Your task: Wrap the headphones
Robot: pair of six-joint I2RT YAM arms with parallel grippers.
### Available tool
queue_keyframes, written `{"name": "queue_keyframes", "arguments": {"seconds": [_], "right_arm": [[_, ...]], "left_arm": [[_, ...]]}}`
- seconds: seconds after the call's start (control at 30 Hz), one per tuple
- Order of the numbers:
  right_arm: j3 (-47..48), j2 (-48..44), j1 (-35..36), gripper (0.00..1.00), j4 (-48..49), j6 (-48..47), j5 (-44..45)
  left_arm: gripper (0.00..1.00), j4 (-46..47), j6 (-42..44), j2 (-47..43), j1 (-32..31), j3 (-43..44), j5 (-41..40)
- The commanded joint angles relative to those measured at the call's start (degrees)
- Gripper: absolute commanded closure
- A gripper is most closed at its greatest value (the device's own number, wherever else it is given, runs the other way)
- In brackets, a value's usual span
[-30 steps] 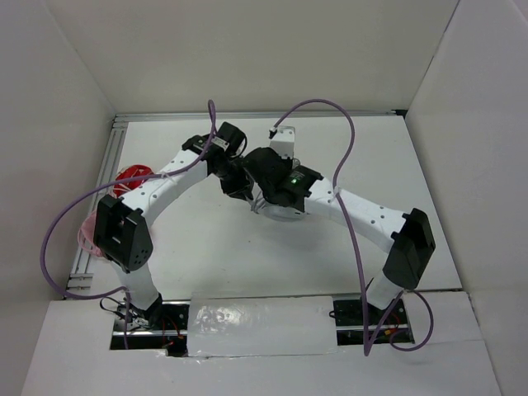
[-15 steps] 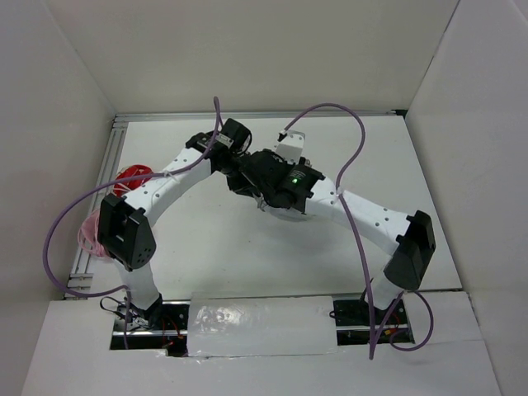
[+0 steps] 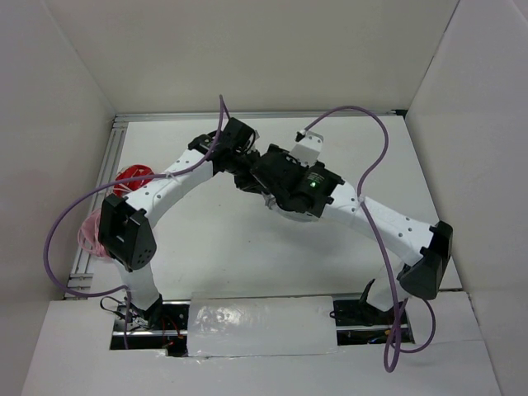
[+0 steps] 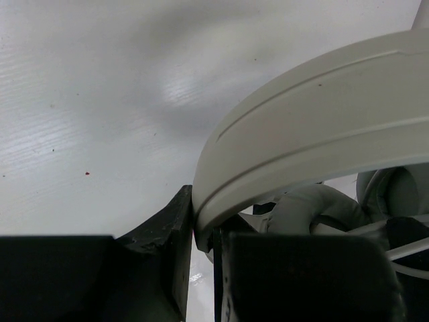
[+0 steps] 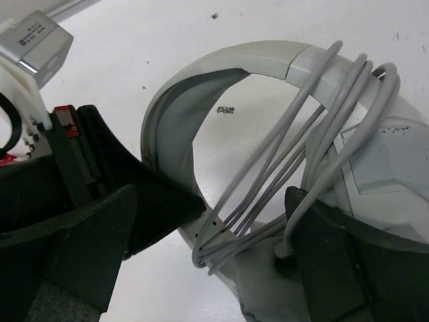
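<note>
The grey-white headphones (image 5: pixel 221 67) are held up above the white table, their thin grey cable (image 5: pixel 295 151) looped several times across the headband toward an ear cup (image 5: pixel 385 174). My left gripper (image 4: pixel 204 231) is shut on the lower end of the headband (image 4: pixel 315 127); one of its black fingers (image 5: pixel 144 194) also shows in the right wrist view. My right gripper (image 5: pixel 211 251) stands open astride the cable loops, with one finger beside the cable's end. In the top view both grippers meet at mid-table, left (image 3: pixel 246 163) and right (image 3: pixel 266 181), and the arms hide the headphones.
Red headphones (image 3: pixel 132 176) and pink headphones (image 3: pixel 89 235) lie at the table's left edge by the metal rail (image 3: pixel 106 190). Purple arm cables (image 3: pixel 375 214) arch over the table. White walls enclose the back and both sides.
My right gripper has opened wide and let the cable go. The right arm's elbow has swung out to the right. The left gripper has kept its hold on the headband.
</note>
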Motion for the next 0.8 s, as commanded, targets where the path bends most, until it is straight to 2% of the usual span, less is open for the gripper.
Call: {"name": "queue_keyframes", "arguments": {"seconds": [0.0,0.23,0.63,0.77], "right_arm": [[0.2,-3.7,0.4,0.00,-13.8,3.5,3.7],[-0.4,-5.4,0.5,0.00,-11.4,2.0,2.7],[4.5,-3.4,1.9,0.00,-25.0,9.3,5.1],[3.7,-4.1,2.7,0.00,-24.0,7.8,4.1]], "left_arm": [[1.00,7.7,-2.5,-4.7,1.9,1.0,1.5],[1.00,8.7,-2.5,-4.7,2.0,1.0,2.1],[1.00,8.1,-3.2,-4.0,2.0,1.9,1.8],[1.00,9.7,-3.2,-4.0,2.0,1.3,3.2]]}}
